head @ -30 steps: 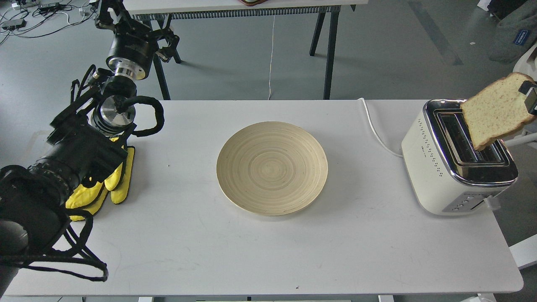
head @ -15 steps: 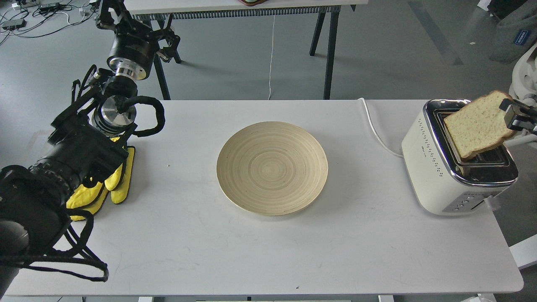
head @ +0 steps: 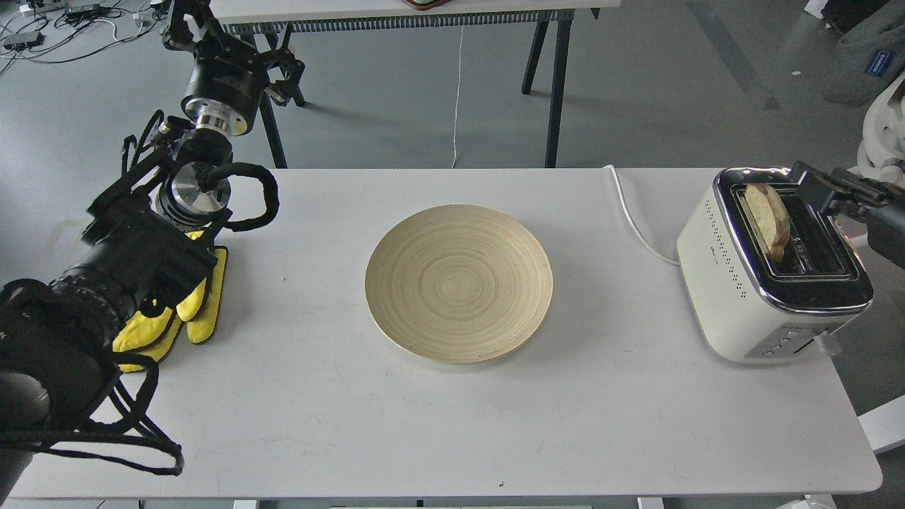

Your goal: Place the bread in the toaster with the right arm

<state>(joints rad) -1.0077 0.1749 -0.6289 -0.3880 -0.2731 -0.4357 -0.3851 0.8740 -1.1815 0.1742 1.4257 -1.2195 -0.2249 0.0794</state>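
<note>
The cream-white toaster (head: pixel 735 297) stands at the right end of the white table (head: pixel 452 424). The bread (head: pixel 767 218) stands on edge in the toaster's left slot, sunk most of the way in, with its rounded crusted top sticking out. My right gripper (head: pixel 814 189) hovers just over the toaster's right slot, to the right of the bread and apart from it; its fingers look parted and hold nothing. My left arm rests at the table's left edge, and its gripper (head: pixel 185 25) is raised at the far left, dark and indistinct.
A round bamboo plate (head: pixel 458 283) lies bare at the table's middle. Yellow gloves (head: pixel 185 311) lie under my left arm. The toaster's white cord (head: pixel 636 223) runs off the table's back edge. Another table's black legs (head: pixel 555 92) stand behind.
The bread went from tilted above the toaster, held in my right gripper, down into the left slot. The gripper let go of it and moved left over the toaster. The left arm stayed still.
</note>
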